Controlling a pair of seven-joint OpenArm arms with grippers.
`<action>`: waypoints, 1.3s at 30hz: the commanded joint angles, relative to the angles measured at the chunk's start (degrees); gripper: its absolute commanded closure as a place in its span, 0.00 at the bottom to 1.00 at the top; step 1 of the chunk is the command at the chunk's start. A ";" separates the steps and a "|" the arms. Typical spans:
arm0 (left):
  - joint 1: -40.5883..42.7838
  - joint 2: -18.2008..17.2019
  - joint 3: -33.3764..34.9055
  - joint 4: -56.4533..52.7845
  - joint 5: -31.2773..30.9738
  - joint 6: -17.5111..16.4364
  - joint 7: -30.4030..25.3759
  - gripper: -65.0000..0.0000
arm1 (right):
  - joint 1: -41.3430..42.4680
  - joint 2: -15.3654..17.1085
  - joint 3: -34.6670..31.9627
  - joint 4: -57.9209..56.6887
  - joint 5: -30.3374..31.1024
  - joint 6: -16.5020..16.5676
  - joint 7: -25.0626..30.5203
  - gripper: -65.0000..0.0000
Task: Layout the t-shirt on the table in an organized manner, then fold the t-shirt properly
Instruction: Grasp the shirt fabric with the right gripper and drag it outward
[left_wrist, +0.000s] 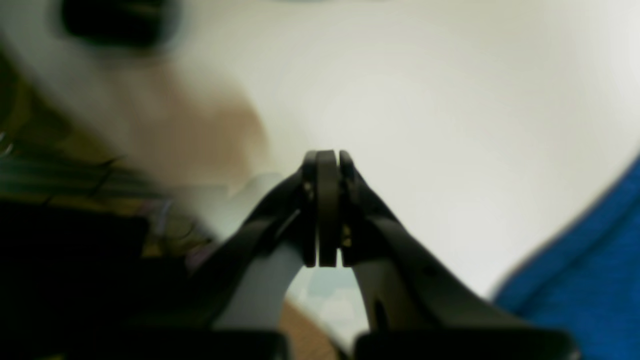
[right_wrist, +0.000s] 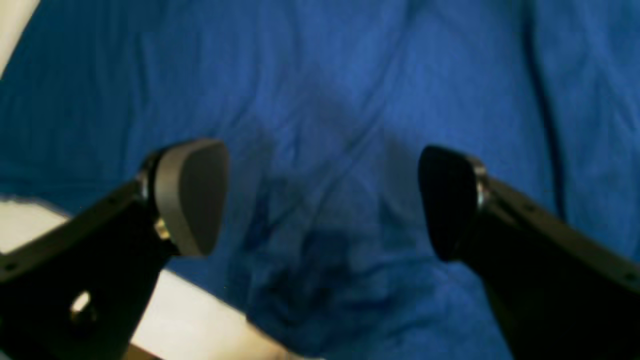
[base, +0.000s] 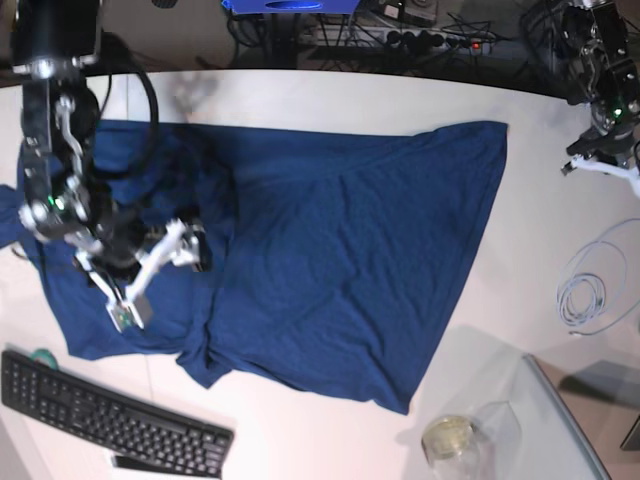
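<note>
T-shirt (base: 350, 280): spread broadly across the white table (base: 280, 430), from far left to near right in the base view. Smoother through the middle and right; creased and apparently layered toward the left.

Right gripper (right_wrist: 325, 200): parted wide over the creased left portion, grasping nothing. Not in contact with the cloth. Left gripper (left_wrist: 327, 210): clenched on nothing, above bare tabletop at the far right, well apart from the garment.

Handling, as judged: light, soft and limp; unlikely to break, prone to bunching and dragging. Best taken by the hem or an outer corner, with a shallow pinch to avoid catching lower layers. For folding, advisable to support two separated edge points and lift evenly. Left-side creases likely to need easing out first; folding judged to be at an early stage, with layout still needing attention.

Containers: clear, round, cup-like item (base: 455, 440) noted at the near right, beside the garment's near corner. Contents not determinable. Risk of knocking if cloth swept that way.
</note>
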 joint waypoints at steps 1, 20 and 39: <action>0.43 -0.62 -0.96 1.12 0.32 -0.04 -0.99 1.00 | 3.01 -0.20 -1.38 -2.24 0.18 -1.61 0.62 0.12; 2.98 -0.09 -5.01 0.69 0.40 -0.04 -1.26 1.00 | 12.76 -2.22 -7.62 -26.42 0.62 -10.67 10.56 0.48; 3.85 -0.27 -5.27 0.69 0.49 -0.04 -1.26 1.00 | 2.39 -5.03 -7.53 -9.10 0.62 -10.32 5.90 1.00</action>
